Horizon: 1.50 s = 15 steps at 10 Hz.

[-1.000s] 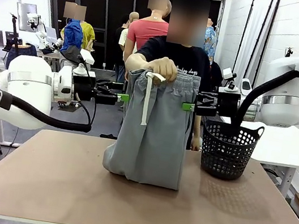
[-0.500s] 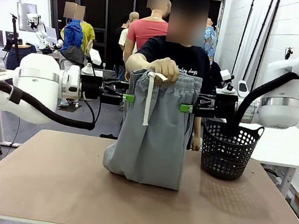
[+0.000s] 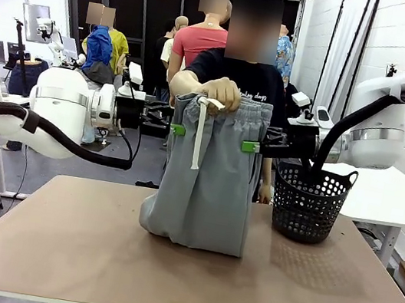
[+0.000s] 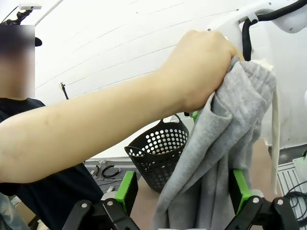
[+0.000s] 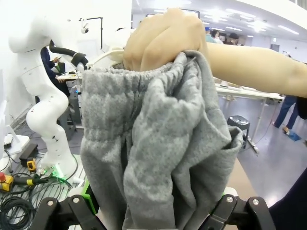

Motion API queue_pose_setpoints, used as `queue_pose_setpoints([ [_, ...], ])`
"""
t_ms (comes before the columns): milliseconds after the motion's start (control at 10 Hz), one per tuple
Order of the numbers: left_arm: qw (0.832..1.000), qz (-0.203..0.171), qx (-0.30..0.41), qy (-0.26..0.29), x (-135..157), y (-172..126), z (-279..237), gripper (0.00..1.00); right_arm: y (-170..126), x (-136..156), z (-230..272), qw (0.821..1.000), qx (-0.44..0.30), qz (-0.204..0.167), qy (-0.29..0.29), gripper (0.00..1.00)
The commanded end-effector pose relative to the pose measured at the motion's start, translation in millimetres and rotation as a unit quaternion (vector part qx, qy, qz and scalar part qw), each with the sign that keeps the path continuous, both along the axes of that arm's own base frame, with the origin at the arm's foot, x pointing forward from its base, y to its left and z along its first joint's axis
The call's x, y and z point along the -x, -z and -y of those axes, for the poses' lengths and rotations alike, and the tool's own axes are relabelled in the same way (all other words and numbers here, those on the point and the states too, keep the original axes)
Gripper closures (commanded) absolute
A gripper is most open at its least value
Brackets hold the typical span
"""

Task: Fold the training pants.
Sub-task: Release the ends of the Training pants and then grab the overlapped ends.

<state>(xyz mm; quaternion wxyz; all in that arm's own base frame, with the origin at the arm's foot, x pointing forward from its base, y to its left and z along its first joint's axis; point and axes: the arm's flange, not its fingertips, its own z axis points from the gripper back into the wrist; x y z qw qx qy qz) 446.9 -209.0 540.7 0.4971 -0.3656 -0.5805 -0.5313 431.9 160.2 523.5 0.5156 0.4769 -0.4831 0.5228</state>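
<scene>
- The training pants (image 3: 209,184) are hanging upright over the middle of the table (image 3: 93,250), toward its far side. The lower end is resting bunched on the tabletop.
- The white drawstring (image 3: 199,131) is dangling down the front from the waistband.
- The person's hand (image 3: 224,93) is clenching the gathered waistband at the top, forearm bent and raised to chest height. The person is standing at the far edge.
- The left gripper (image 3: 177,129) is reaching in level from the robot's left, and its green pad is sitting at the pants' edge just under the waistband.
- In the left wrist view the left gripper (image 4: 183,191) is standing with jaws spread, grey fabric (image 4: 225,143) hanging between the two pads and the hand (image 4: 201,67) gripping above.
- The right gripper (image 3: 249,146) is coming in level from the opposite side, at the pants' other edge.
- In the right wrist view the right gripper (image 5: 156,201) is also standing wide, not pinching. The bunched waistband (image 5: 153,143) is filling the gap, with the fist (image 5: 163,40) on top.
- A black perforated basket (image 3: 310,204) is sitting on the table near the pants, on the robot's right, apart from them.
- The tabletop is showing plain brown.
- A white brick wall is running along the right, and people are standing farther back in the room.
</scene>
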Motion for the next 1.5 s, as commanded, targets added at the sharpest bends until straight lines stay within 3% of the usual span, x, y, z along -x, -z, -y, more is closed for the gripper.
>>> queue_pose_setpoints([
  [0,0.998,-0.028,0.005,0.053,1.1,-0.5,-0.9,0.00,-2.9,-4.5,-2.8,1.000,0.005,-0.013,-0.013,0.00],
  [500,0.994,-0.058,0.008,0.088,8.3,4.2,3.1,0.00,-2.5,-8.3,-11.6,1.000,0.012,-0.011,-0.026,0.00],
  [800,0.996,-0.058,0.001,0.064,7.7,10.9,17.6,0.00,-1.5,-4.2,-18.9,0.999,0.012,-0.003,-0.032,0.00],
  [1400,0.995,-0.080,0.012,0.058,4.2,30.9,30.1,0.00,17.7,-16.5,-30.5,1.000,0.008,-0.021,-0.018,0.00],
])
